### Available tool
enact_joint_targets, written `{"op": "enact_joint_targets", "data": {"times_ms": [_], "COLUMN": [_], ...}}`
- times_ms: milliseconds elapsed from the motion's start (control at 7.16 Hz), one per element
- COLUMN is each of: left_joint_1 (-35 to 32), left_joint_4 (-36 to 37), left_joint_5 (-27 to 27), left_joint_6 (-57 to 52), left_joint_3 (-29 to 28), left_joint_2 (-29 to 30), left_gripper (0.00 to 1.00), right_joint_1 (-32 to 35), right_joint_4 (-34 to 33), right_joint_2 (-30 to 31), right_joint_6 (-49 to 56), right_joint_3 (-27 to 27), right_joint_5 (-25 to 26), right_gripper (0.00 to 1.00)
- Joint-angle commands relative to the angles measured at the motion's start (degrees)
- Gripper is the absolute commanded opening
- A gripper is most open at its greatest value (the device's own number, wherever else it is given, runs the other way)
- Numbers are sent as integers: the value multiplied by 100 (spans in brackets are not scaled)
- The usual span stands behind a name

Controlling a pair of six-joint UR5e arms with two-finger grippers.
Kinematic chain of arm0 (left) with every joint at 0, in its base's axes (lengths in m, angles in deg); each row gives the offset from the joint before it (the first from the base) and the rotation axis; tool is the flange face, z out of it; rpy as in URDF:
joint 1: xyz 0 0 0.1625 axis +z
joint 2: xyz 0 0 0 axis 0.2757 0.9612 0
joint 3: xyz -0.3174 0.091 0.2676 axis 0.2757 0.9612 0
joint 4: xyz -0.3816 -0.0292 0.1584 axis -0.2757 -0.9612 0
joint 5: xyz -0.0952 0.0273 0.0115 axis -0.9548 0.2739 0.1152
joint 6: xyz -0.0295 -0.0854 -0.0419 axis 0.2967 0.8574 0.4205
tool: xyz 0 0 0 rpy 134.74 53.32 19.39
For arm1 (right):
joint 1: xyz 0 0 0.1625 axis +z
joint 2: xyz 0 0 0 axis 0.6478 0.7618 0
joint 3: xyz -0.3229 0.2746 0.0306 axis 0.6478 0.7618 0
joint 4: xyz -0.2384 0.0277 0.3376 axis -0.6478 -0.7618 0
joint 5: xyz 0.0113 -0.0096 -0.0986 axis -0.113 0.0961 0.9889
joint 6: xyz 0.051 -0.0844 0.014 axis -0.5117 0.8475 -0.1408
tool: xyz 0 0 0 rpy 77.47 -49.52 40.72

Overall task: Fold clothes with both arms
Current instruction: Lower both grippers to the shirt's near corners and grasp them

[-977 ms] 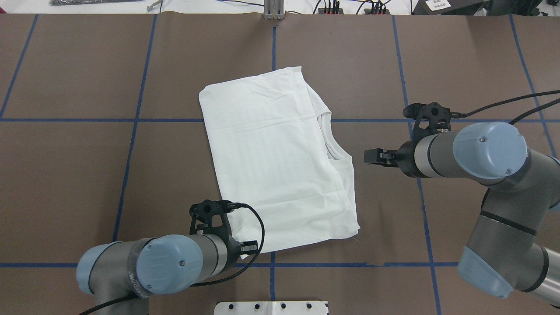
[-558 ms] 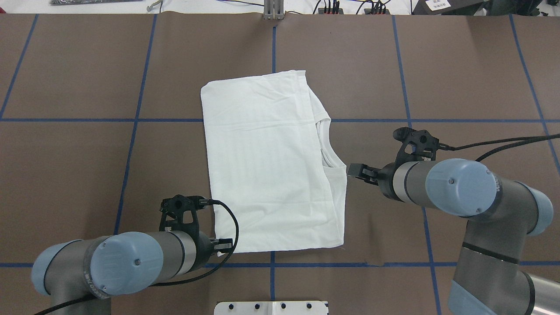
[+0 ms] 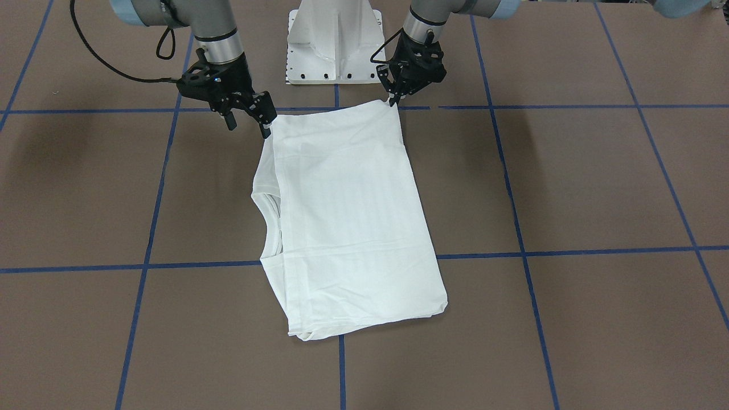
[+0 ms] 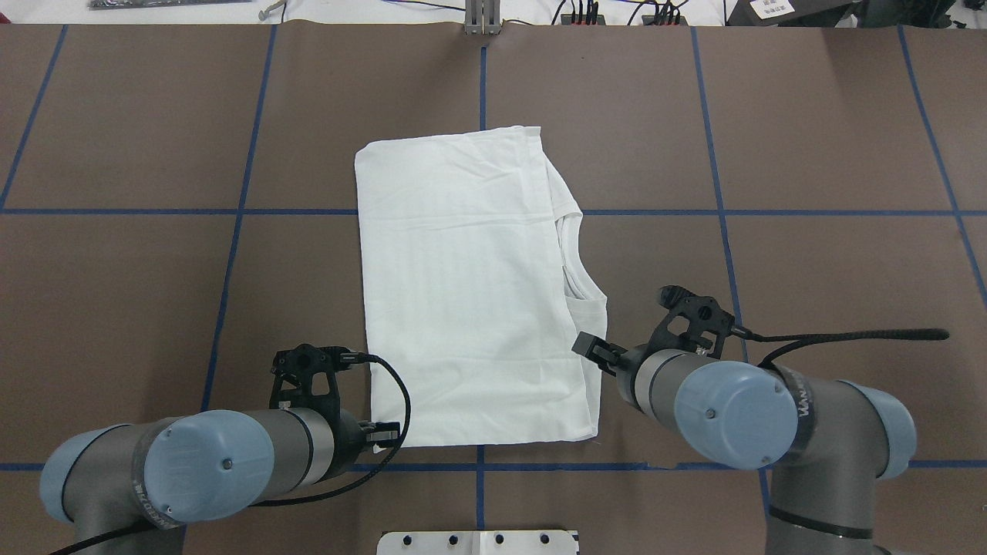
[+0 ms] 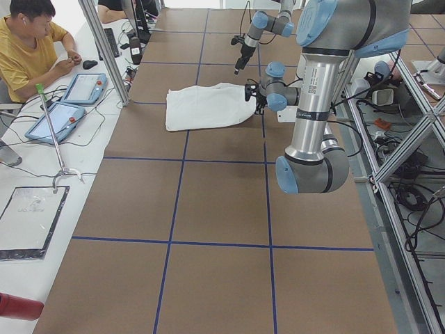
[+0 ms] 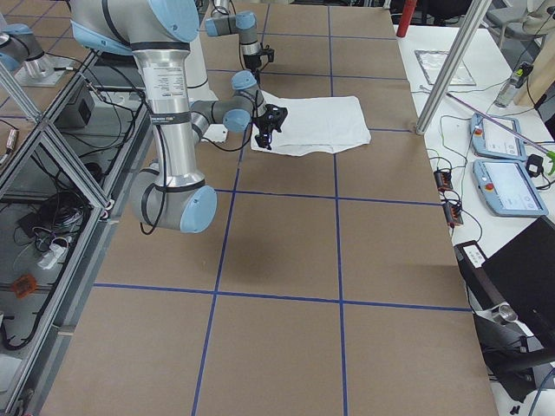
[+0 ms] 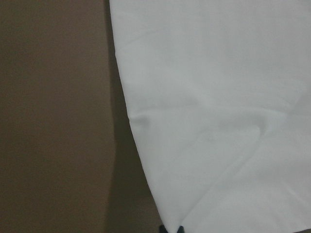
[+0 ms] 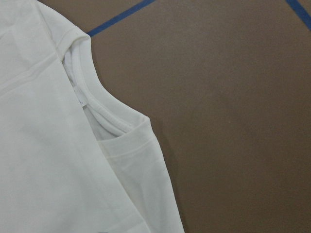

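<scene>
Front-facing: the folded T-shirt (image 3: 347,216) lies flat just out from the pedestal base (image 3: 336,45). The left gripper (image 3: 392,101), off the base's corner, pinches a shirt corner. Overhead: the right gripper (image 4: 586,344), farther from the base, is at the shirt's edge; its fingers are spread open.

T-shirt (image 4: 470,293) | white | folded rectangle | lying flat | neckline exposed
</scene>
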State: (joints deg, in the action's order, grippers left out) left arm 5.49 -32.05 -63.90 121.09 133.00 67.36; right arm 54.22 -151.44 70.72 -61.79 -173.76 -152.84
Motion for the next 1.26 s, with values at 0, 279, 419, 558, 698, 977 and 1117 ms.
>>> {"op": "enact_joint_targets", "data": {"times_ms": [0,279,419,558,698,977,1117], "left_joint_1": [23,67,76,76,76,76,76], "left_joint_4": [-2,-2,-2,-10,-10,-10,-10], "left_joint_5": [0,0,0,0,0,9,9], "left_joint_6": [13,48,48,48,48,57,57], "left_joint_3": [-3,-3,-3,-3,-3,6,-3], "left_joint_2": [5,32,41,32,32,41,32], "left_gripper": [0,0,0,0,0,0,0], "right_joint_1": [-364,-417,-505,-592,-637,-664,-672], "right_joint_4": [-508,-544,-588,-597,-597,-597,-597], "right_joint_2": [-425,-409,-391,-408,-417,-505,-636], "right_joint_6": [-862,-980,-1058,-1172,-1243,-1322,-1375], "right_joint_3": [227,491,544,571,632,772,886], "right_joint_5": [258,258,266,275,354,416,503], "right_gripper": [88,86,86,87,87,84,77]}}
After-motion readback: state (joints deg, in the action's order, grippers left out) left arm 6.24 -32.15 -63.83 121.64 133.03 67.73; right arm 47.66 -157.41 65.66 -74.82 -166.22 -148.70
